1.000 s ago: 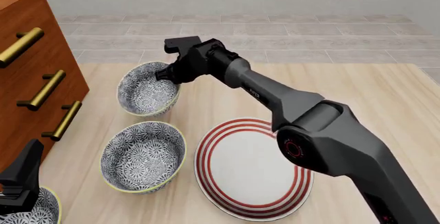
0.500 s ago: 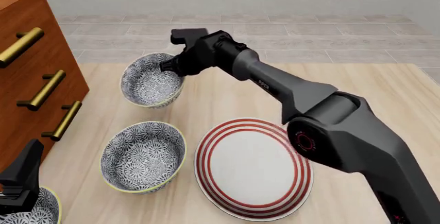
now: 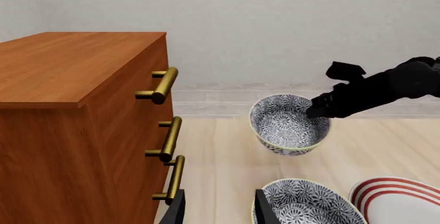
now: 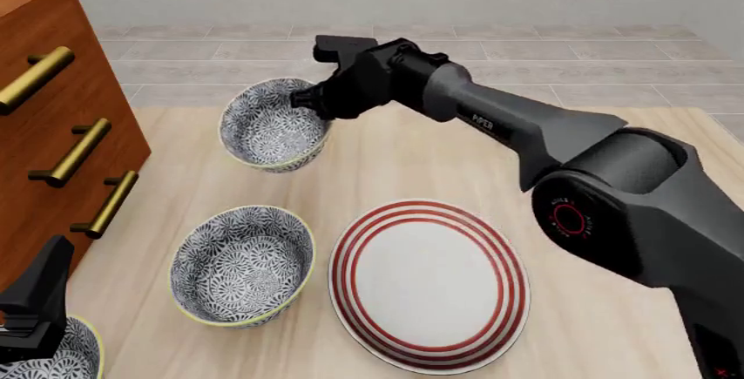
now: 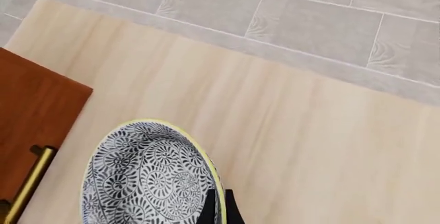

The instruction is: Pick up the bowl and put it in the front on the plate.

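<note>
My right gripper (image 4: 315,100) is shut on the right rim of the bowl (image 4: 272,126), blue-and-white patterned with a pale yellow rim. It holds the bowl tilted in the air over the far left of the table. The right wrist view shows the bowl (image 5: 147,174) with the fingertips (image 5: 217,209) pinching its rim. The left wrist view shows the same bowl (image 3: 287,123) hanging above the table. The white plate (image 4: 428,283) with red rings lies flat at the front centre, to the right of and nearer than the held bowl. At the front left corner my left gripper (image 3: 218,211) is open and holds nothing.
A second identical bowl (image 4: 242,264) stands just left of the plate. A third bowl (image 4: 56,360) sits at the front left under the left gripper (image 4: 35,307). A wooden dresser (image 4: 58,135) with brass handles (image 3: 165,84) lines the left side.
The right gripper has lifted the far bowl off the table and carried it to the right, tilting it. The left arm has not moved.
</note>
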Robot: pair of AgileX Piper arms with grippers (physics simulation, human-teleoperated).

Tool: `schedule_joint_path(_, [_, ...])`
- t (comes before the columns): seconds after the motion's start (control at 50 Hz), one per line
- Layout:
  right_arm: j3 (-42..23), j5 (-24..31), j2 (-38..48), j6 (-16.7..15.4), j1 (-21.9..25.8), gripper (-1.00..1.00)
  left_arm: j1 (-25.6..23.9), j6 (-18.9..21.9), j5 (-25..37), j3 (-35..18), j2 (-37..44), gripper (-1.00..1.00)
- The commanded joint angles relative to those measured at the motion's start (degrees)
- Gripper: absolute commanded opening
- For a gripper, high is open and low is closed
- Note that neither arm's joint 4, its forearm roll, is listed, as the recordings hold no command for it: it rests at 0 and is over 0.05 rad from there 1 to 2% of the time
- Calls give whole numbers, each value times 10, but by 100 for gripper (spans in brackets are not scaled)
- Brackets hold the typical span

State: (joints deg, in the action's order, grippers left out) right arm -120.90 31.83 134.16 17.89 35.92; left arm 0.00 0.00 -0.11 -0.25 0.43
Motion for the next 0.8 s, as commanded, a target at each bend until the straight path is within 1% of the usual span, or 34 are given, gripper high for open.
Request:
schedule_joint_path(0.02, [95, -44, -60, 25, -4, -100, 0, 0, 0, 0, 0, 100])
schedule_joint_path(0.06, [122, -57, -76, 32, 0, -100, 0, 0, 0, 0, 0, 100])
schedule_joint_path(0.28, [188, -84, -117, 48, -16, -100, 0, 0, 0, 0, 0, 100])
schedule_joint_path(0.3, [183, -71, -111, 46, -21, -100, 0, 0, 0, 0, 0, 100])
schedule_joint_path(0.32, [196, -82, -119, 60, -22, -100, 0, 0, 0, 0, 0, 100])
schedule_joint_path(0.34, [196, -78, -121, 51, -20, -100, 0, 0, 0, 0, 0, 100])
schedule_joint_path(0.42, [215, -81, -137, 57, -21, -100, 0, 0, 0, 0, 0, 100])
schedule_joint_path(0.5, [233, -77, -149, 71, -26, -100, 0, 0, 0, 0, 0, 100])
schedule_joint_path(0.54, [237, -78, -154, 68, -26, -100, 0, 0, 0, 0, 0, 100])
schedule_joint_path(0.62, [267, -87, -176, 78, -27, -100, 0, 0, 0, 0, 0, 100])
schedule_joint_path(0.64, [266, -79, -173, 80, -29, -100, 0, 0, 0, 0, 0, 100])
schedule_joint_path(0.66, [278, -88, -185, 81, -27, -100, 0, 0, 0, 0, 0, 100])
schedule_joint_path(0.8, [321, -102, -217, 88, -26, -100, 0, 0, 0, 0, 0, 100])
